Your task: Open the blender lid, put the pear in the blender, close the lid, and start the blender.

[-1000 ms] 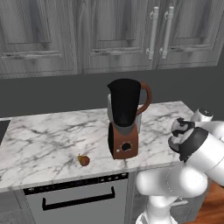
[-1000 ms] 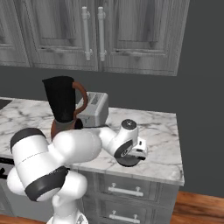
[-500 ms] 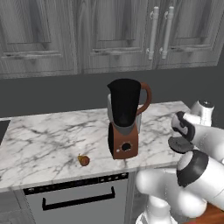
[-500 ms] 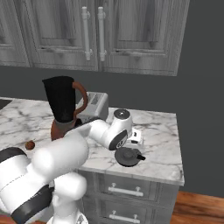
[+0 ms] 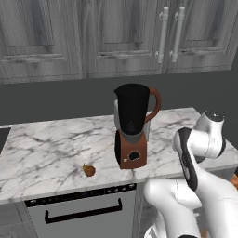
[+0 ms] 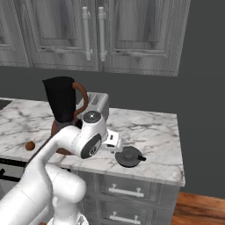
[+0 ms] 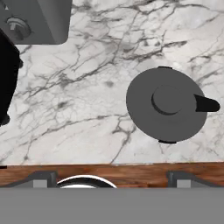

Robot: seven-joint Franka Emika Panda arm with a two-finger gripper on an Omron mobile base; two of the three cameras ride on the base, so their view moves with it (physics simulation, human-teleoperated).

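Observation:
The blender (image 5: 134, 125) stands on the marble counter with its dark jar open at the top; it is seen from the other side as the blender (image 6: 61, 105). Its lid (image 6: 128, 157) lies flat on the counter near the front edge, to the blender's right, knob up; in the hand view the blender lid (image 7: 166, 104) sits right of centre with its tab pointing right. My gripper (image 7: 112, 176) hovers above the counter just beside the lid, open with nothing between its fingertips (image 7: 43, 177). The pear (image 5: 89, 170) rests on the counter left of the blender's base.
A grey toaster (image 6: 96, 104) stands behind the blender, and shows as the toaster (image 7: 39, 19) at the hand view's top left. The counter's front edge (image 7: 112, 164) runs just under the hand, with wood floor beyond. Wall cabinets (image 5: 121, 37) hang above.
My gripper has opened off the lid, which now lies on the counter. The hand has lifted and drawn back a little toward the blender.

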